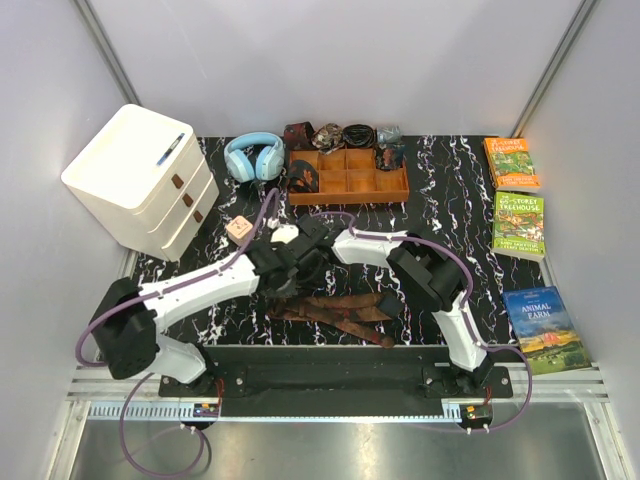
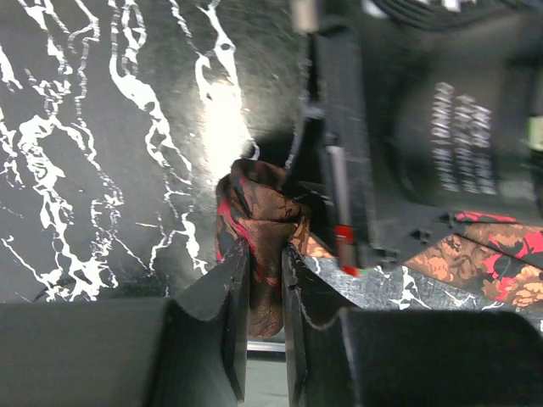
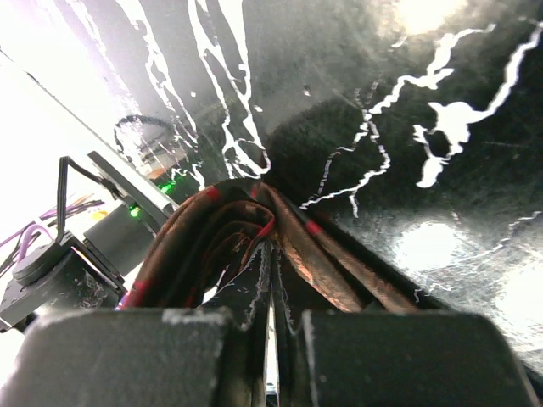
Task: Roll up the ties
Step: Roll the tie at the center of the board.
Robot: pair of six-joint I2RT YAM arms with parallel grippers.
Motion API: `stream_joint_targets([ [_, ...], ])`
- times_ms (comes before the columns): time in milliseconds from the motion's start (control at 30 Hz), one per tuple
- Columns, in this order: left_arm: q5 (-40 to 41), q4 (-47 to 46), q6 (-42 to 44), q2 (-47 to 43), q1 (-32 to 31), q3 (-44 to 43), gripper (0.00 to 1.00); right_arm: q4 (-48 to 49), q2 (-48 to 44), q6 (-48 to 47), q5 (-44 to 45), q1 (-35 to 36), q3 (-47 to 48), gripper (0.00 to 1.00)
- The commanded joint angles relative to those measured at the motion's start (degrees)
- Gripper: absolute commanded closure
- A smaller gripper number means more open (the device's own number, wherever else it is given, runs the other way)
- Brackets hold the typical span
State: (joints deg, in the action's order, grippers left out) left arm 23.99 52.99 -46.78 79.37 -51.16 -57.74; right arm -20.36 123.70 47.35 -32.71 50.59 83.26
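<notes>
- The fingers (image 2: 231, 284) of the left gripper (image 2: 265, 259) are clamped on a bunched fold of the tie (image 2: 259, 203).
- The right gripper (image 3: 270, 254) is pinched shut on the tie's looped layers.
- The remaining length is spread on the black marbled table (image 1: 465, 205), near the arm bases.
- A wooden tray (image 1: 348, 198) is set well behind.
</notes>
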Motion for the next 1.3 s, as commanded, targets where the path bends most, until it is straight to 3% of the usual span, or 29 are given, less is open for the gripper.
stream_joint_targets([
  [0, 2.9, -0.1, -2.7, 3.7, -3.6, -3.6, 0.92, 2.2, -2.9, -0.7, -2.4, -1.0, -1.2, 0.96],
  [567, 5.4, 0.4, -7.0, 14.2, -9.3, -5.9, 0.93, -2.8, -10.8, -6.2, -4.7, -10.9, -8.2, 0.95],
  [967, 4.4, 0.3, -7.2, 21.9, -9.3, -10.9, 0.83, -4.9, -17.3, -8.9, -3.3, -16.5, -14.2, 0.95],
  [1000, 4.1, 0.3, -7.2, 22.5, -9.3, -11.6, 0.81, -5.0, -17.6, -9.0, -3.2, -16.7, -14.9, 0.95],
  [1067, 3.4, 0.2, -7.3, 22.8, -9.3, -12.2, 0.68, -5.0, -18.4, -9.3, -3.2, -17.1, -15.5, 0.95],
  [1133, 2.8, -1.0, -7.1, 22.1, -9.4, -12.1, 0.49, -5.1, -19.2, -9.4, -2.8, -17.4, -16.2, 0.95],
  [1267, 2.6, -1.5, -5.8, 19.1, -9.5, -12.6, 0.35, -5.7, -20.3, -9.6, -2.3, -17.8, -16.7, 0.95],
])
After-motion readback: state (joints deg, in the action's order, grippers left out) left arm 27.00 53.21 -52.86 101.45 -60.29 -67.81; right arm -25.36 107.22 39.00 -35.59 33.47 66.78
